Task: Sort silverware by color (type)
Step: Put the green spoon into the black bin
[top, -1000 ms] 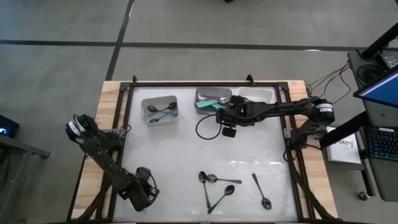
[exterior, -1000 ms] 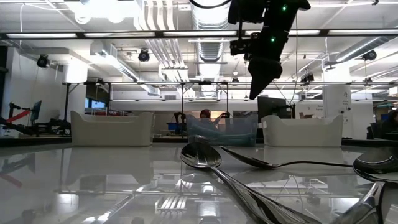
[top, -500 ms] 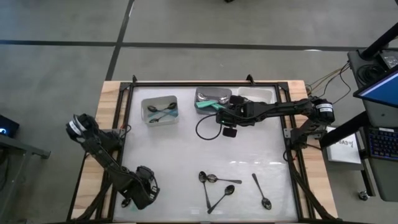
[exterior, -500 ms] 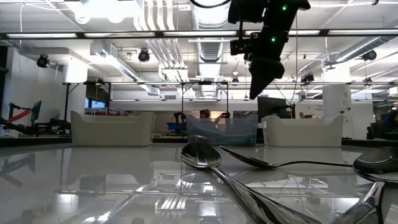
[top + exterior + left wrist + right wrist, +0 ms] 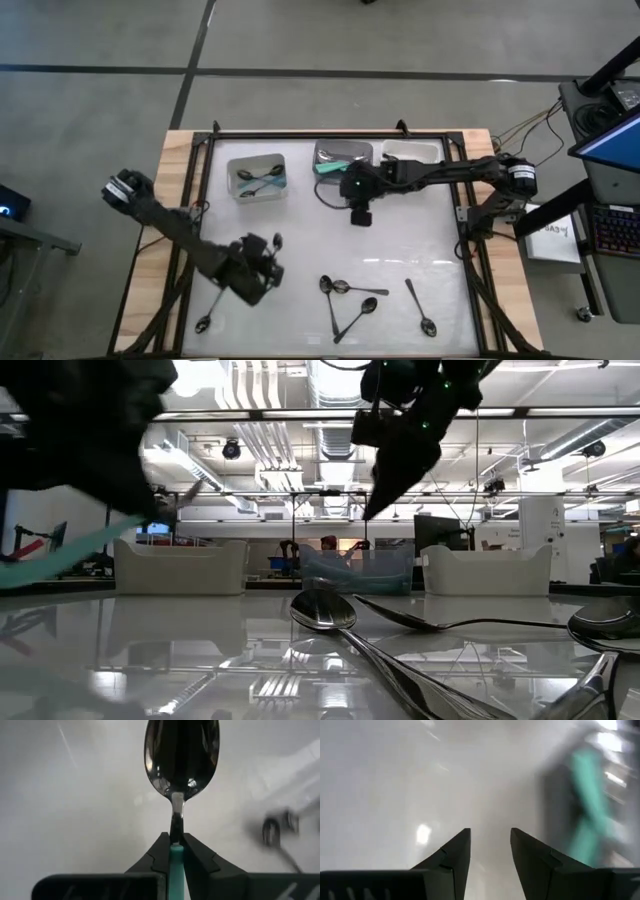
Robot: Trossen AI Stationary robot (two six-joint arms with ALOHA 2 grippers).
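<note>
My left gripper (image 5: 262, 262) is shut on a spoon with a teal-green handle (image 5: 176, 870) and a shiny bowl (image 5: 181, 757). It carries the spoon above the table's near left part. In the low view its teal handle (image 5: 60, 555) sticks out below the blurred gripper. Several more spoons (image 5: 340, 295) lie flat near the table's front edge, and one spoon (image 5: 204, 323) lies at the near left corner. My right gripper (image 5: 357, 205) hangs open over the table, just in front of the middle bin (image 5: 343, 155). My left gripper pinches the spoon between its two fingers where the teal handle meets the metal neck (image 5: 175, 842). The spoon runs along the fingers, its bowl sticking out ahead of the fingertips. The fingers slant down, and the spoon is lifted clear of the table.
Three small bins stand along the far edge: the left bin (image 5: 257, 176) with teal-handled spoons, the middle one with shiny spoons, and the right bin (image 5: 410, 152). A black cable loop (image 5: 328, 208) lies by the right gripper. A raised frame (image 5: 300, 133) rims the white table.
My left gripper has risen from the near left corner and gone toward the table's middle, swinging round, with the teal-handled spoon lifted clear. My right gripper has tipped and turned at the wrist, staying in front of the middle bin.
</note>
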